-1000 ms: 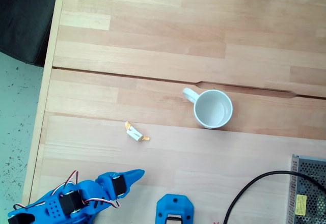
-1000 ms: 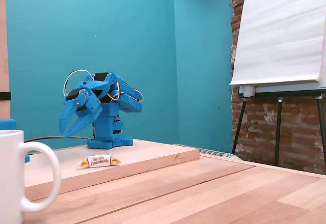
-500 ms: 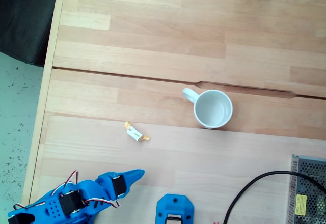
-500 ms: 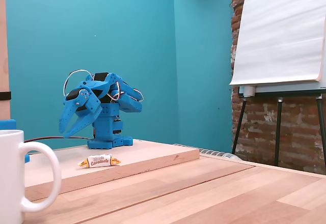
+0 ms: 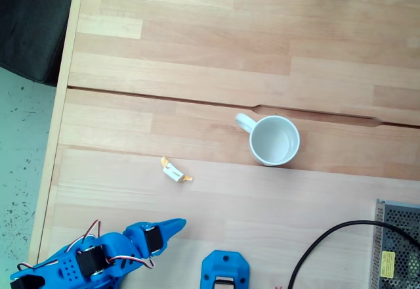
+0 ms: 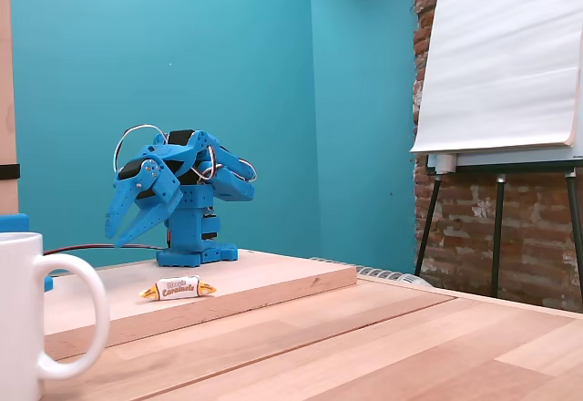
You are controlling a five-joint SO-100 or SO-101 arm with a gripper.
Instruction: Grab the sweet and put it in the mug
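In the fixed view from above, the sweet [image 5: 176,171] lies flat on the wooden surface [image 5: 197,85], in its near-left part, well apart from the mug [image 5: 274,140], which stands upright nearer the middle with its handle pointing up-left. The mug's white inside looks empty. The blue pincer [image 5: 176,224] sits low by the surface's near edge, its tip pointing right, not toward the sweet; it holds nothing, and how far it is open cannot be told from here. A black cable [image 5: 328,243] and a metal mesh box [image 5: 397,246] occupy the near-right corner.

In the fixed view from table level, the sweet [image 6: 178,287] rests on a raised board, in front of the folded arm. The pincer [image 6: 118,234] hangs tip-down above the surface, fingers slightly parted, empty. The mug [image 6: 27,314] stands at the left edge.

The sweet is likely very light, its crinkly wrapper slippery; gripping across the firm white middle, not the flimsy twisted ends, seems best.
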